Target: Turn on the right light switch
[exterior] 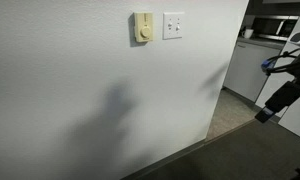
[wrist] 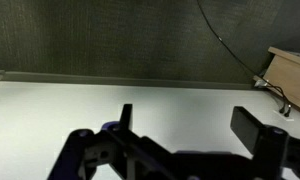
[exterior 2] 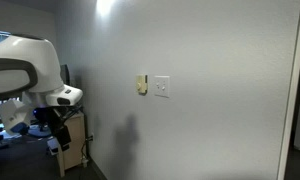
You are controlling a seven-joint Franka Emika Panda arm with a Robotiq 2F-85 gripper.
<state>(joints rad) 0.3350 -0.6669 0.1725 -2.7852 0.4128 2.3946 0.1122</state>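
Hanging well apart from the pale painted wall, the black Robotiq gripper has its fingers spread, holding nothing. The small white right-hand toggle sits in a glossy white square plate. The approach looks not yet begun; the next move calls for reaching in and tipping only that toggle.

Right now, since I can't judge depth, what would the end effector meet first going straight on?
Likely the white wall, low near the carpet; the wrist view shows nothing between it and the end effector. Depth is unclear.
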